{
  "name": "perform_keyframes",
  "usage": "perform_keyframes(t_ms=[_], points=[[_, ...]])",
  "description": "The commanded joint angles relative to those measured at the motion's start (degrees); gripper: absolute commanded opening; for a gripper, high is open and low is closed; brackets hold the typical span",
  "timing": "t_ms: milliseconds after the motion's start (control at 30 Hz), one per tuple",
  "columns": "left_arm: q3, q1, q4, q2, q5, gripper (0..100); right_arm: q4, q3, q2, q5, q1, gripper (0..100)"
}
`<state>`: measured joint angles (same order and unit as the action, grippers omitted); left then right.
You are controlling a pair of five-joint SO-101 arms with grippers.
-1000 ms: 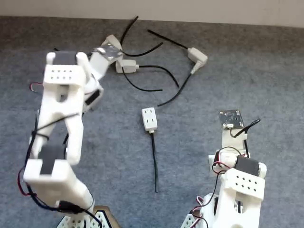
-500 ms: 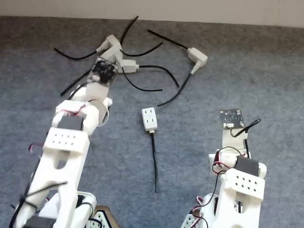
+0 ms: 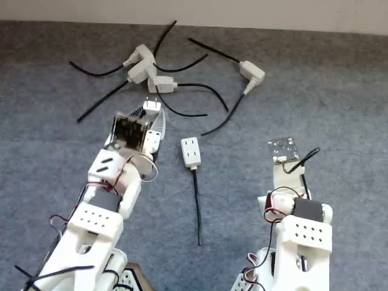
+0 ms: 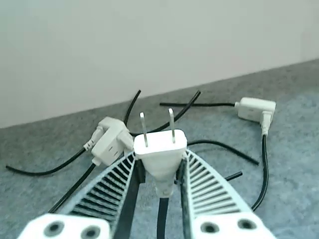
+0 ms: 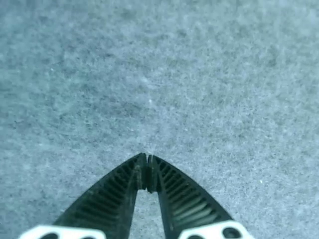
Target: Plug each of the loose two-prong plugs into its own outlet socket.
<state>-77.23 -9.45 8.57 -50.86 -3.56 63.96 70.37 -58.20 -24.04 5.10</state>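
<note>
— Whereabouts of the two-prong plug (image 4: 159, 149)?
— Clamped between the ribbed fingers (image 4: 112, 184) of the left gripper (image 4: 159, 155). Prongs out past the tips, aimed toward the far wall (image 4: 149, 45), with the black cord trailing back between the fingers.
— And relative to the outlet socket (image 3: 190, 151)?
— Apart from it, off to its left in the high view and a little farther out. Socket strip flat on the carpet (image 3: 339, 109) between the two arms, with its own black cord running back toward the bases.
— Pose of the left arm?
— Stretched forward over the carpet, wrist slanted slightly toward the strip.
— Right gripper (image 5: 148, 172)?
— Fingers together, pointed down at the carpet. Arm drawn back, well right of the strip.
— Surroundings?
— A cluster of outlet sockets and plugs (image 3: 139, 71) just beyond the held one, black cords crossing. An outlet socket with a plug (image 3: 251, 71) in it farther right. Grey carpet throughout, pale wall along the far edge.
</note>
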Motion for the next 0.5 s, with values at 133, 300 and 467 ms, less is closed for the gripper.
perform_keyframes(t_ms=[133, 300, 467], points=[[-10.5, -5.9, 12.0, -15.3, 4.7, 0, -0.5, -10.1, -0.9, 0.7, -5.6, 1.5], [-18.5, -6.5, 15.0, -29.2, 10.2, 1, -0.5, -18.8, -1.0, 0.7, -11.3, 0.6], [-20.4, -7.0, 7.0, -40.4, 10.3, 1, -0.4, -26.9, -1.0, 0.7, -19.3, 0.6]])
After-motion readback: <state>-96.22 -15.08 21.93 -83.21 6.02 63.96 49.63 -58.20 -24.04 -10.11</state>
